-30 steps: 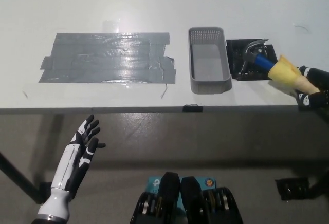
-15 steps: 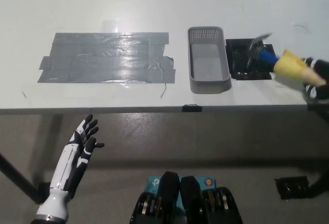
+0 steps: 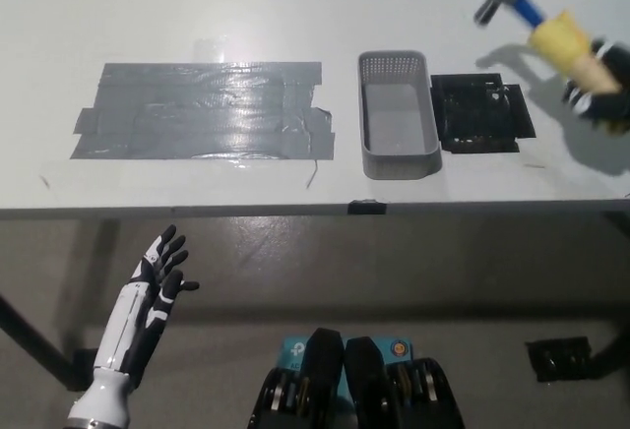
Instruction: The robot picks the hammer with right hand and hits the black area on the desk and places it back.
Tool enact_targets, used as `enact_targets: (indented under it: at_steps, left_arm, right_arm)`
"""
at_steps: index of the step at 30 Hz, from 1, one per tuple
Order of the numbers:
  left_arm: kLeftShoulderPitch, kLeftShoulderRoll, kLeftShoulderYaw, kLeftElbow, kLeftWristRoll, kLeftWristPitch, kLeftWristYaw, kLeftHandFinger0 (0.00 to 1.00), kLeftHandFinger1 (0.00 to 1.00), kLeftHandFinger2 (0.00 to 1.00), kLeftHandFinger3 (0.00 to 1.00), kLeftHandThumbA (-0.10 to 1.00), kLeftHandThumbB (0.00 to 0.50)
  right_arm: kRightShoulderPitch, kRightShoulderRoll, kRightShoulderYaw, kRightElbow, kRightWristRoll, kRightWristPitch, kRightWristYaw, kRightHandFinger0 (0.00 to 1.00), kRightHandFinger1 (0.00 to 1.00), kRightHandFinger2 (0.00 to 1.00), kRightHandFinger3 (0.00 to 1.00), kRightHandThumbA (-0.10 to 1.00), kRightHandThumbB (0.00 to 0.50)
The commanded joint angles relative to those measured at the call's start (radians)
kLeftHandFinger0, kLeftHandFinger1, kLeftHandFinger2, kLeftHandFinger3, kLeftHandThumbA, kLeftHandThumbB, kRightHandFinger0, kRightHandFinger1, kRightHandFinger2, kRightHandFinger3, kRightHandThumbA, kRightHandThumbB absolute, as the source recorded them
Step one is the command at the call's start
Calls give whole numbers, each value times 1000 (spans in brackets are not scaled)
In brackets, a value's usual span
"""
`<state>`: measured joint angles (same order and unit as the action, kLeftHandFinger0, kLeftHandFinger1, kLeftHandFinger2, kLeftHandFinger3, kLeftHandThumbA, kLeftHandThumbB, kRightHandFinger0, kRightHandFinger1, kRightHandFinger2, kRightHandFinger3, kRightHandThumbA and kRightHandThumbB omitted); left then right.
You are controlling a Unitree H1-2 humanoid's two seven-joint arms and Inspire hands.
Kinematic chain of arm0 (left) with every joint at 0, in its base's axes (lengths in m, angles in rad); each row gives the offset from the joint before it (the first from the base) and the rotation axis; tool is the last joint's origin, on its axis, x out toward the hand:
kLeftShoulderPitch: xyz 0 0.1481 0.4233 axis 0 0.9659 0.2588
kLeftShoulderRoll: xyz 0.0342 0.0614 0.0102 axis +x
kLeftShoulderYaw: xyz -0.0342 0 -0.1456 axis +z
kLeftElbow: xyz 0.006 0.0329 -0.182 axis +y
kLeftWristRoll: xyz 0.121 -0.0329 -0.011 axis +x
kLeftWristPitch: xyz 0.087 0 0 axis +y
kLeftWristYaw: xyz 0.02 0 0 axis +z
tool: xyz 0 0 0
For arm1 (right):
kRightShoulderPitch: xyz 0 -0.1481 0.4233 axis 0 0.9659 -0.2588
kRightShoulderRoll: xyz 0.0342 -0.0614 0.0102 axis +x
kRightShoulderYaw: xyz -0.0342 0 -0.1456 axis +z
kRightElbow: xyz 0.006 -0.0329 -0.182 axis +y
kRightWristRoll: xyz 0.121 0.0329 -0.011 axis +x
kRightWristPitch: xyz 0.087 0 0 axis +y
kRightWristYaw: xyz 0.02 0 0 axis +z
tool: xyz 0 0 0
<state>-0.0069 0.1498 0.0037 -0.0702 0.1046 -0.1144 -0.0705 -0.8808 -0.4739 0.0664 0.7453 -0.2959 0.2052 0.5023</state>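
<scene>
Now, progress: pick looks done, hammer (image 3: 527, 8) is off the table; hit on the black area and the put-back not yet done, by my read.
Right hand: black right hand (image 3: 598, 80) at the far right edge, up and right of the grey basket (image 3: 398, 114), clenched around the yellow grip of the hammer.
Hammer: in the air, head blurred, up and right of the basket, handle slanting down-right into the hand; its shadow falls on the table (image 3: 295, 6) just right of the basket's far end.
Black pad: small black foam pad (image 3: 482, 114) just right of the basket, bare now, nothing on it.
Black area: the same black pad just right of the basket, clear of the hammer now.
Left hand: white left hand (image 3: 156, 276) rests below the table edge, down and left of the basket, fingers spread, holding nothing.
Change vs earlier: a second ago the hammer head lay on the black pad with the right hand at the handle; half a second ago it was just lifting; now it is clear of the pad and higher in the picture. Basket, tape, left hand about the same.
Left to do: bring the hammer back down on the black pad, then put it back.
</scene>
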Motion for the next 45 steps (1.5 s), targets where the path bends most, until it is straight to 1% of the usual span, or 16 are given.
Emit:
enact_targets:
  at_steps: [1, 2, 3, 5, 6, 7, 9, 16, 17, 21, 28, 29, 33, 36, 39, 45]
  left_arm:
    - [-3, 13, 2, -41, -11, -40, -3, 727, 925, 1000, 1000, 936, 0]
    - [-3, 13, 3, -41, -10, -39, -3, 726, 924, 1000, 1000, 936, 0]
    - [-3, 13, 3, -42, -10, -36, -2, 725, 923, 1000, 1000, 936, 0]
    - [-2, 11, 3, -45, -13, -38, -3, 717, 918, 1000, 1000, 934, 3]
    - [-3, 10, 3, -49, -13, -35, -3, 715, 917, 1000, 1000, 933, 1]
    - [-5, 10, 3, -45, -15, -39, -3, 714, 916, 1000, 1000, 933, 0]
    - [-6, 11, 3, -45, -16, -40, -5, 712, 916, 1000, 1000, 927, 0]
    - [-8, 14, 5, -40, -16, -41, -4, 709, 918, 1000, 1000, 933, 0]
    - [-9, 14, 5, -37, -20, -44, -5, 708, 917, 1000, 1000, 934, 0]
    - [-9, 14, 5, -35, -18, -42, -4, 706, 913, 1000, 1000, 943, 0]
    - [-14, 11, 7, -35, -13, -36, 1, 786, 955, 1000, 1000, 947, 10]
    - [-14, 11, 7, -35, -13, -35, 2, 814, 972, 1000, 1000, 948, 12]
    - [-13, 8, 6, -34, -6, -41, 7, 945, 1000, 1000, 1000, 975, 18]
    - [-11, 13, 4, -34, 4, -48, 7, 1000, 1000, 1000, 1000, 1000, 42]
    - [-20, 13, 1, -25, 18, -56, 11, 1000, 1000, 1000, 1000, 1000, 74]
    - [-20, 14, -4, -15, 22, -64, 8, 1000, 1000, 1000, 1000, 1000, 76]
  right_arm:
    - [-93, 0, -3, 84, -2, -31, -127, 498, 787, 966, 1000, -2, 165]
    - [-95, 6, -2, 105, 0, -32, -134, 525, 712, 813, 895, 65, 185]
    - [-98, 14, -4, 128, 7, -19, -137, 619, 746, 828, 930, 131, 202]
    - [-100, 27, -8, 185, 29, -8, -128, 824, 938, 1000, 1000, 261, 192]
    - [-101, 31, -14, 221, 44, -25, -126, 955, 1000, 1000, 1000, 345, 196]
    - [-101, 32, -17, 241, 52, -38, -130, 1000, 1000, 1000, 1000, 401, 204]
    - [-97, 37, -37, 273, 82, -44, -128, 1000, 1000, 1000, 1000, 549, 222]
    - [-93, 44, -96, 302, 128, -181, -231, 1000, 1000, 1000, 1000, 709, 253]
    - [-83, 44, -116, 257, 132, -215, -286, 1000, 1000, 1000, 1000, 777, 300]
    - [-67, 47, -170, 144, 107, -326, -478, 1000, 1000, 1000, 1000, 1000, 337]
    - [-74, 77, -332, -208, 101, -356, -699, 1000, 1000, 1000, 1000, 1000, 370]
    - [-75, 95, -365, -301, 119, -325, -699, 1000, 1000, 1000, 1000, 1000, 409]
    - [-35, 122, -397, -685, 135, -261, -623, 1000, 1000, 1000, 1000, 1000, 363]
    - [63, 189, -360, -956, 108, -267, -586, 1000, 1000, 1000, 1000, 1000, 341]
    - [216, 274, -289, -1145, 36, -296, -564, 1000, 1000, 1000, 1000, 1000, 388]
    - [538, 384, -145, -1203, -123, -472, -557, 1000, 1000, 1000, 1000, 1000, 346]
